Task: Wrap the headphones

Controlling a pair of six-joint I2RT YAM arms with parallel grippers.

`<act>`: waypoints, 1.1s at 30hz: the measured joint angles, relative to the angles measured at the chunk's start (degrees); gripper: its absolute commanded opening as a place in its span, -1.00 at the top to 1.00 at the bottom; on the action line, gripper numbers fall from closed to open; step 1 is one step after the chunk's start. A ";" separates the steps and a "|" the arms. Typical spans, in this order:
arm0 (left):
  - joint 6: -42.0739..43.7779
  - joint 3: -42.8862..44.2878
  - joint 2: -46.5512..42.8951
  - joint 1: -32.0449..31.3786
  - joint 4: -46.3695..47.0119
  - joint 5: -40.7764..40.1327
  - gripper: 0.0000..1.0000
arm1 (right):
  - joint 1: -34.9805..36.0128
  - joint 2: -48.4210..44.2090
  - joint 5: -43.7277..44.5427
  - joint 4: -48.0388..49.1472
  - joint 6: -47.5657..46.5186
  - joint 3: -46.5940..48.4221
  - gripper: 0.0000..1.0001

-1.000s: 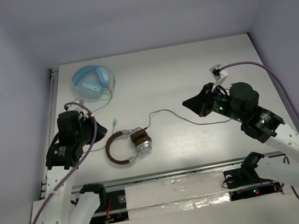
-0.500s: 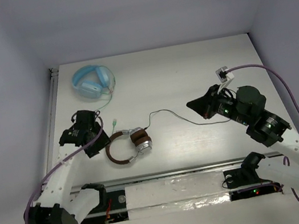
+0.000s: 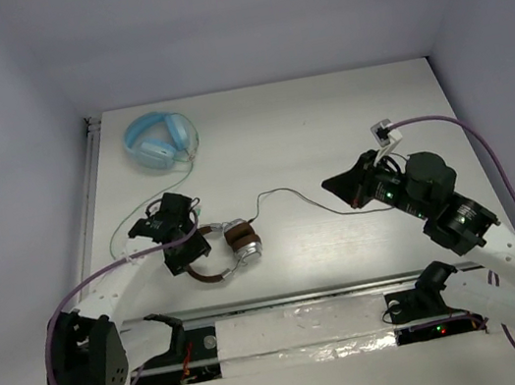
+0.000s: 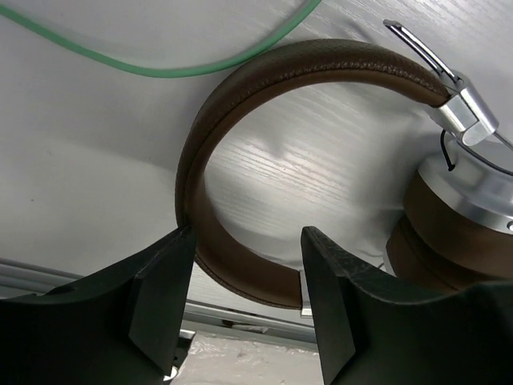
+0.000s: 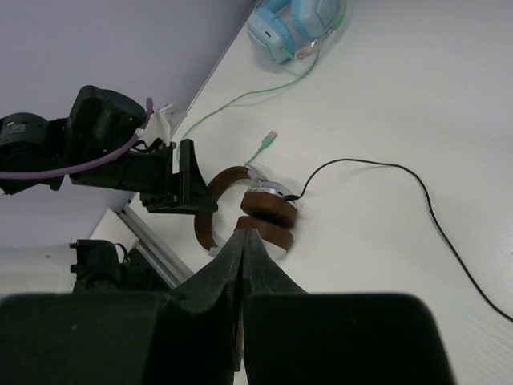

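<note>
The headphones [image 3: 223, 253] lie flat near the table's [image 3: 325, 121] front edge, left of centre: a dark brown headband curving to stacked silver-and-brown ear cups. Their thin black cable [image 3: 309, 198] trails rightward. The left gripper [image 3: 186, 250] stands partly open with the headband between its fingers, though contact is hard to judge. The right gripper [image 3: 336, 182] hovers well apart with its fingers pressed together, holding nothing. The tabletop is white with faint wood grain, and the walls [image 3: 237, 17] are pale lilac. Light blue headphones [image 3: 160, 140] sit at the far left.
</note>
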 measured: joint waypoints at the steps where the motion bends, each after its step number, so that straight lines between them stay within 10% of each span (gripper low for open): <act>1: -0.61 0.00 0.28 -0.35 0.26 -0.44 -0.05 | 0.00 -0.07 0.00 0.07 0.00 -0.15 1.00; 33: 1.38 4.11 16.94 -1.86 -0.07 -5.49 0.10 | 0.00 -3.91 1.44 0.66 -0.02 -0.46 1.00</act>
